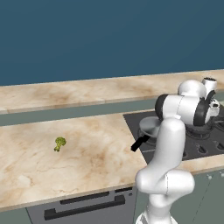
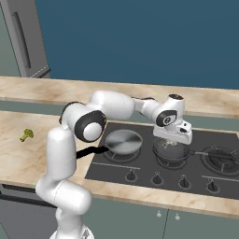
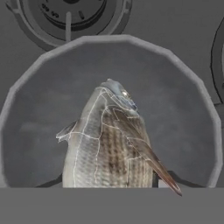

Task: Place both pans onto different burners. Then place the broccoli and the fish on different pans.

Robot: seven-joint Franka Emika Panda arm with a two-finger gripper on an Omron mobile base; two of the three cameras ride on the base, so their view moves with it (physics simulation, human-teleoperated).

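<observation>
fish [image 3: 109, 140]: held in the fingers, which close narrowly on its tail end; head points away from the hand, down toward the pan
pan under fish [image 3: 39, 131]: directly below, on the middle burner
gripper [image 2: 173, 136]: hovers over that pan
other pan [image 2: 123, 141]: left burner
broccoli [image 1: 59, 143]: on the table, far left

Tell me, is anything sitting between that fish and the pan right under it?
Nothing visible. In the hand view the fish hangs over the bare grey floor of the pan, which holds no other food. The gripper sits just above that same pan on the cooktop. The broccoli lies far off on the counter.
</observation>
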